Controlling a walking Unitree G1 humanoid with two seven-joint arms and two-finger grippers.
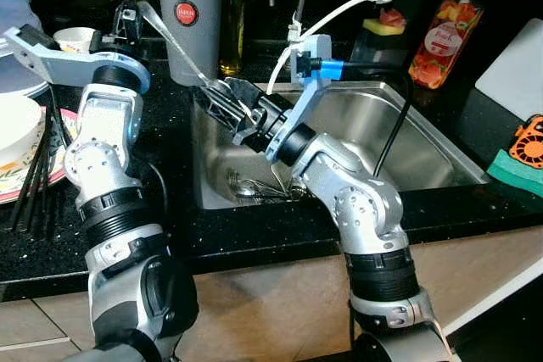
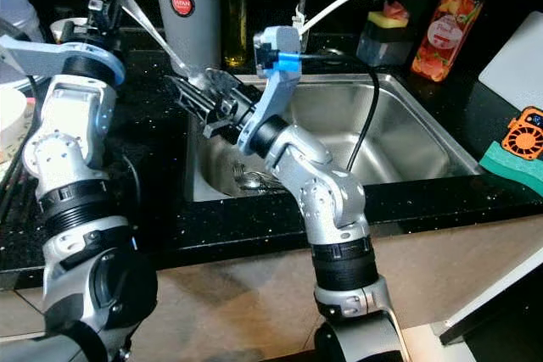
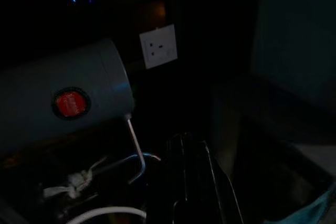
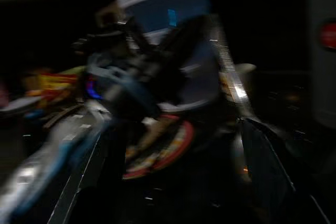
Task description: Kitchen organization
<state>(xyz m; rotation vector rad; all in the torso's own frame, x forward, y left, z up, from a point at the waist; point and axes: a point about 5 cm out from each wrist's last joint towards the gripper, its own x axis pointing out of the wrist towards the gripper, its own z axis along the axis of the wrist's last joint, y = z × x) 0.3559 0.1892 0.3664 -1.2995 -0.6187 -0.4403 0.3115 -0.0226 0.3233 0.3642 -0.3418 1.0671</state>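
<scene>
While the right pincer is open around the end of a long metal spoon above the sink's left edge, the handle slants up toward the left pincer, apparently for a hand-over. The left is clenched on the handle. More cutlery lies in the basin, beside the black counter.

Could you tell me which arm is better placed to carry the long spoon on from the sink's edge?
Probably the left: the left gripper already appears to clamp the spoon over the counter, while the right gripper is still open above the sink.
</scene>
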